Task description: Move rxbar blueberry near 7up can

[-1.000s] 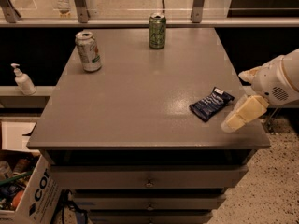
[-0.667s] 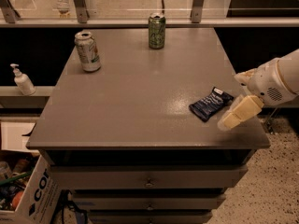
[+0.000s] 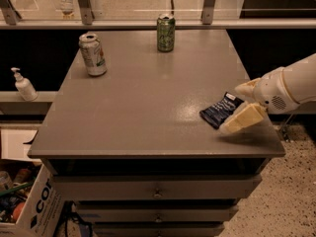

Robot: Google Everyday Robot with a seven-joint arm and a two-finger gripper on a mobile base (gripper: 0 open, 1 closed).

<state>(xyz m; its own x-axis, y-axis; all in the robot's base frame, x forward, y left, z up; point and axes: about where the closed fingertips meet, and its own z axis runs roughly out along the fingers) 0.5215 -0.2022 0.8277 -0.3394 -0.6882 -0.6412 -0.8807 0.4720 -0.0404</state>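
The rxbar blueberry point(image 3: 220, 110), a dark-blue flat wrapper, lies on the grey table point(image 3: 148, 102) near its right front edge. The 7up can point(image 3: 92, 54), silvery with green marks and dented, stands upright at the table's back left, far from the bar. My gripper point(image 3: 238, 104) reaches in from the right with its white arm. Its fingers are open and straddle the bar's right end, one cream finger point(image 3: 243, 119) in front of it and the other point(image 3: 246, 88) behind it. The bar still rests on the table.
A dark-green can point(image 3: 166, 32) stands upright at the back middle of the table. A soap pump bottle point(image 3: 22, 85) sits on a lower ledge to the left. A cardboard box point(image 3: 29, 206) with clutter stands on the floor at front left. Drawers are below the tabletop.
My gripper has moved a little to the left, so its fingers now reach around the bar's right end. The bar and both cans have not moved.
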